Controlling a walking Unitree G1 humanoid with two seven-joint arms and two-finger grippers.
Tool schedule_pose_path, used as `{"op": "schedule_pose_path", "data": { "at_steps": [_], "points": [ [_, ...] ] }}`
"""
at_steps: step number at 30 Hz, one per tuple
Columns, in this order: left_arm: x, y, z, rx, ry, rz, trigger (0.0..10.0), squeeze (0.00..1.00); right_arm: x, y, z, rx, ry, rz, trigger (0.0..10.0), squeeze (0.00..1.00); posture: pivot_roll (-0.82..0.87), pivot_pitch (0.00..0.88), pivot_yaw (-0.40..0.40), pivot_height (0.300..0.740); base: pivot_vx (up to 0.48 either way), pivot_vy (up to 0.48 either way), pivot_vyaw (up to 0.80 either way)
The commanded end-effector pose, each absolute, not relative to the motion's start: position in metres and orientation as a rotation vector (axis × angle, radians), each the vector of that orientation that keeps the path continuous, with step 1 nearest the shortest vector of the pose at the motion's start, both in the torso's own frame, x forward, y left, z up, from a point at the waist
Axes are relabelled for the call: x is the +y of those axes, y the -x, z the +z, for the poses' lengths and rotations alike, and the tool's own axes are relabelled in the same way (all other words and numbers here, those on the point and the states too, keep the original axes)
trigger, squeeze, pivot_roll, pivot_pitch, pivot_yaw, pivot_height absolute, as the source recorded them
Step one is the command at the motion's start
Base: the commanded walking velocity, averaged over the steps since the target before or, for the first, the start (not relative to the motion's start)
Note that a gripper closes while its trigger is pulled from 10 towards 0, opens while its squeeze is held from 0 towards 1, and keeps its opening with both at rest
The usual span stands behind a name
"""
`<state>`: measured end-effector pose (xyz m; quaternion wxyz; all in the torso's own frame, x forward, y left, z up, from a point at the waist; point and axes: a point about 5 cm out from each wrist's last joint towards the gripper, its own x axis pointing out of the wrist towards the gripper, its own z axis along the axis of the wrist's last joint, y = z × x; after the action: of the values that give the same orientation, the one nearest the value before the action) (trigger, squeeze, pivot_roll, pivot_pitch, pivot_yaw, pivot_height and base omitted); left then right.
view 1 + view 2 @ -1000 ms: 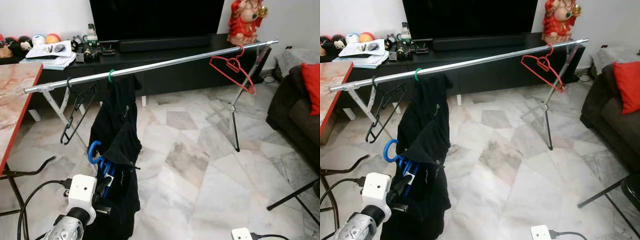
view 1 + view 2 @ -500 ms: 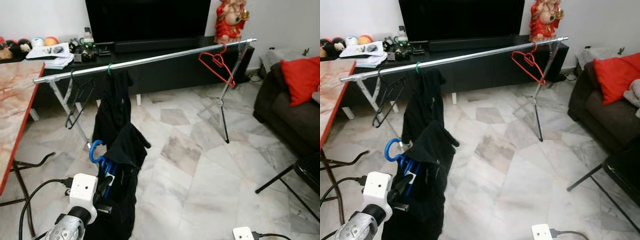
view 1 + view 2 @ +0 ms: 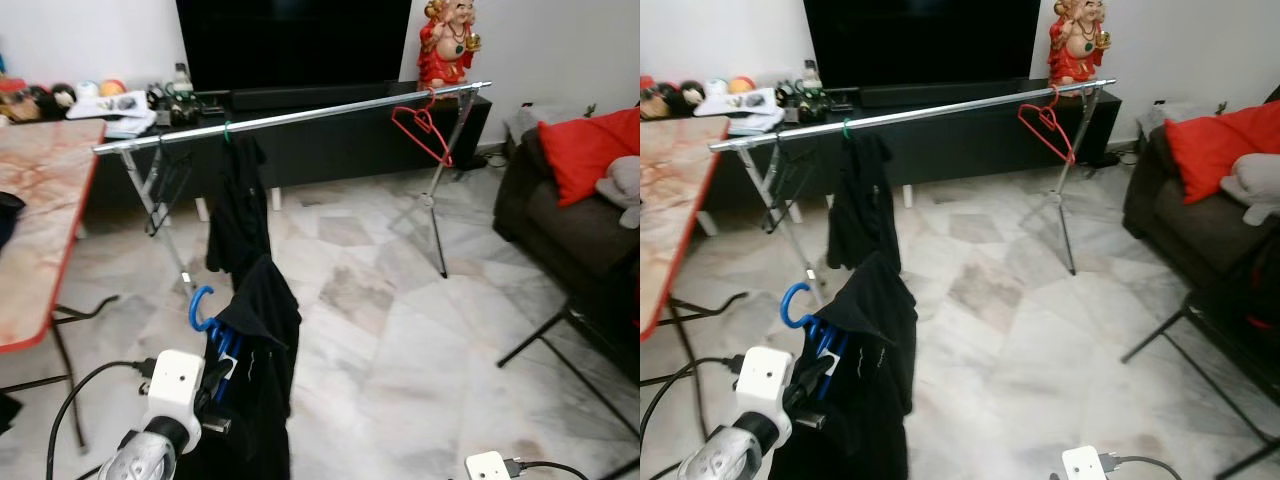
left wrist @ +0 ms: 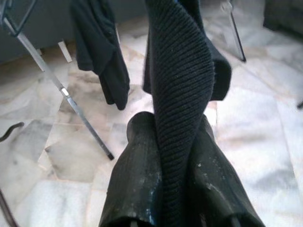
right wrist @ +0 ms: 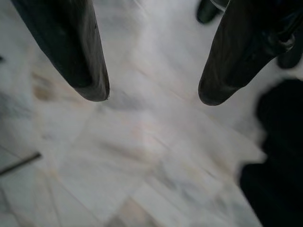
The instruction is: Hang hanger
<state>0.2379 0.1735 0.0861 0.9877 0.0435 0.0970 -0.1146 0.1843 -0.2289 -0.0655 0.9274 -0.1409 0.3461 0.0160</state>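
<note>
A blue hanger (image 3: 203, 308) with a black knit garment (image 3: 264, 345) draped over it hangs low at the front left. My left gripper (image 4: 168, 127) is shut on it, the knit cloth pinched between its fingers (image 4: 137, 170). Beyond it a long silver rail (image 3: 300, 114) stands on folding legs. The rail carries an empty black hanger (image 3: 166, 183), a green-hooked hanger with a black garment (image 3: 240, 205) and a red hanger (image 3: 420, 127). My right gripper (image 5: 151, 94) is open over the marble floor, with nothing between its fingers.
A marble-topped table with a red edge (image 3: 45, 235) stands at the left. A dark sofa with a red cushion (image 3: 580, 160) and black stand legs (image 3: 555, 330) are at the right. A black TV console (image 3: 340, 130) with a red figurine (image 3: 447, 42) lies behind the rail.
The camera has drawn back and turned: the rail looks smaller and farther off, and more of the sofa shows. My left gripper still holds the blue hanger and garment.
</note>
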Motion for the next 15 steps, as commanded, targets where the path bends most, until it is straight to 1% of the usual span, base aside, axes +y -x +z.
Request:
{"op": "schedule_pose_path", "data": {
  "at_steps": [1, 6, 10, 11, 12, 13, 14, 15],
  "points": [
    [0.165, -0.246, 0.096, 0.169, -0.103, -0.288, 10.0, 0.00, -0.225, -0.190, -0.061, 0.650, 0.282, 0.047, 10.0, 0.00, -0.02, 0.063, 0.052, 0.740, 0.000, 0.000, 0.00],
    [0.157, -0.252, 0.101, 0.188, -0.120, -0.344, 10.0, 0.00, -0.220, -0.196, -0.055, 0.579, 0.266, 0.106, 10.0, 0.00, 0.00, 0.065, 0.057, 0.740, 0.000, 0.000, 0.00],
    [0.157, -0.247, 0.103, 0.196, -0.126, -0.359, 10.0, 0.00, -0.217, -0.198, -0.052, 0.537, 0.256, 0.152, 10.0, 0.00, 0.02, 0.064, 0.045, 0.740, 0.000, 0.000, 0.00],
    [0.158, -0.245, 0.103, 0.200, -0.129, -0.361, 10.0, 0.00, -0.200, -0.251, 0.000, 0.147, 0.508, 0.243, 10.0, 0.00, 0.03, 0.064, 0.035, 0.740, 0.000, 0.000, 0.00],
    [0.158, -0.245, 0.105, 0.200, -0.129, -0.361, 10.0, 0.00, -0.189, -0.269, 0.022, -0.001, 0.566, 0.289, 10.0, 0.00, 0.04, 0.065, 0.033, 0.740, 0.000, 0.000, 0.00],
    [0.158, -0.244, 0.106, 0.200, -0.129, -0.362, 10.0, 0.00, -0.183, -0.278, 0.036, -0.085, 0.593, 0.318, 10.0, 0.00, 0.04, 0.070, 0.027, 0.740, 0.000, 0.000, 0.00],
    [0.158, -0.244, 0.106, 0.200, -0.129, -0.362, 10.0, 0.00, -0.183, -0.278, 0.036, -0.085, 0.593, 0.318, 10.0, 0.00, 0.04, 0.070, 0.027, 0.740, 0.000, 0.000, 0.00],
    [0.156, -0.245, 0.109, 0.201, -0.127, -0.378, 10.0, 0.00, -0.178, -0.292, 0.034, 0.061, 0.334, 0.337, 10.0, 0.00, 0.05, 0.083, 0.022, 0.740, 0.000, 0.000, 0.00]
  ]
}}
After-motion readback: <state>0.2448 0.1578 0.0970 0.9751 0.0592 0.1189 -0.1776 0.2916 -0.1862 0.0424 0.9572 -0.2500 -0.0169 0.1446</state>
